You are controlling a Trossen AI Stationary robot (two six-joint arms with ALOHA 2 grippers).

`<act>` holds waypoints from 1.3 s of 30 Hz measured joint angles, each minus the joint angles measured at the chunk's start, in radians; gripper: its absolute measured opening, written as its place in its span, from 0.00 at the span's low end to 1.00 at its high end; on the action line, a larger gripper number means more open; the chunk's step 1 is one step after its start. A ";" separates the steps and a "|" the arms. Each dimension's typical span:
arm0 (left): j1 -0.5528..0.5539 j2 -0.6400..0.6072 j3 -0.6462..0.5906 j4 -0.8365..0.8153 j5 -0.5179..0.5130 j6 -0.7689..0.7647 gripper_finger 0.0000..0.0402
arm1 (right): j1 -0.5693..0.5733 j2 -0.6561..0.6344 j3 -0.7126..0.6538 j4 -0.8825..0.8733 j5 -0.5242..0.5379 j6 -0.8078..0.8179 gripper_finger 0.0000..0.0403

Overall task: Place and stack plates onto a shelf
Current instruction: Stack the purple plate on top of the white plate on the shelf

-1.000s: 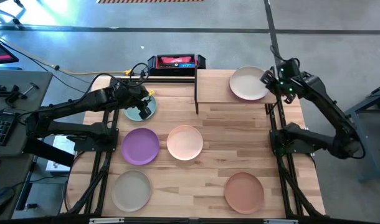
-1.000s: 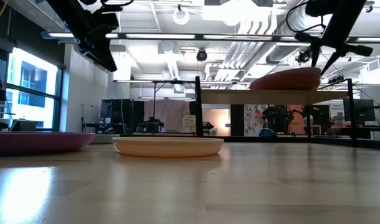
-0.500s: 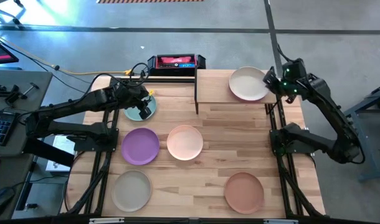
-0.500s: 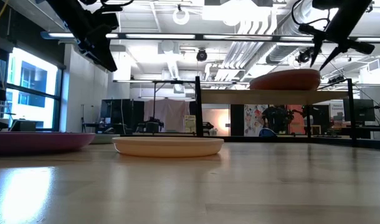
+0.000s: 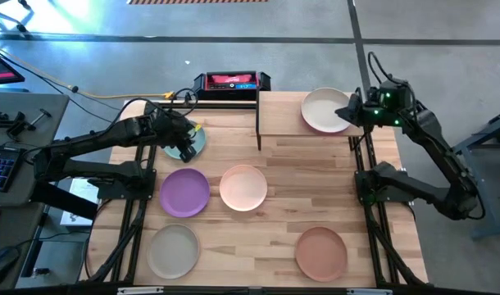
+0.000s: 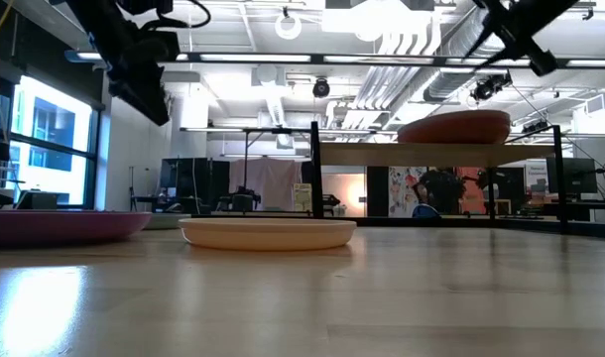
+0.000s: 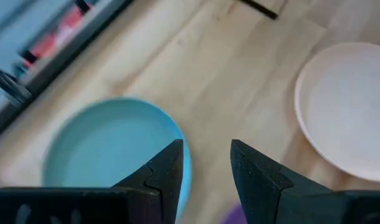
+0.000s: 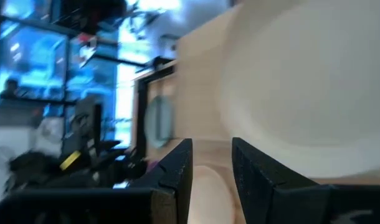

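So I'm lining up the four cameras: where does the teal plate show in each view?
High view: teal plate on the table's left, partly under the left gripper.
Low view: I cannot pick it out.
Left wrist view: it lies just past the fingers.
Right wrist view: too blurred to tell.
Shared landmark: the peach plate beside it.

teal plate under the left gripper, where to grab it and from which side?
Probably the rim. The teal plate lies flat on the table, shallow, with a thin raised edge. The left gripper, slightly open, hangs above the edge nearest the peach plate; come down there, one finger inside, one outside.
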 joint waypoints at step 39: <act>-0.245 0.012 -0.120 -0.209 0.065 -0.008 0.31 | 0.528 0.176 0.000 0.187 0.012 -0.270 0.22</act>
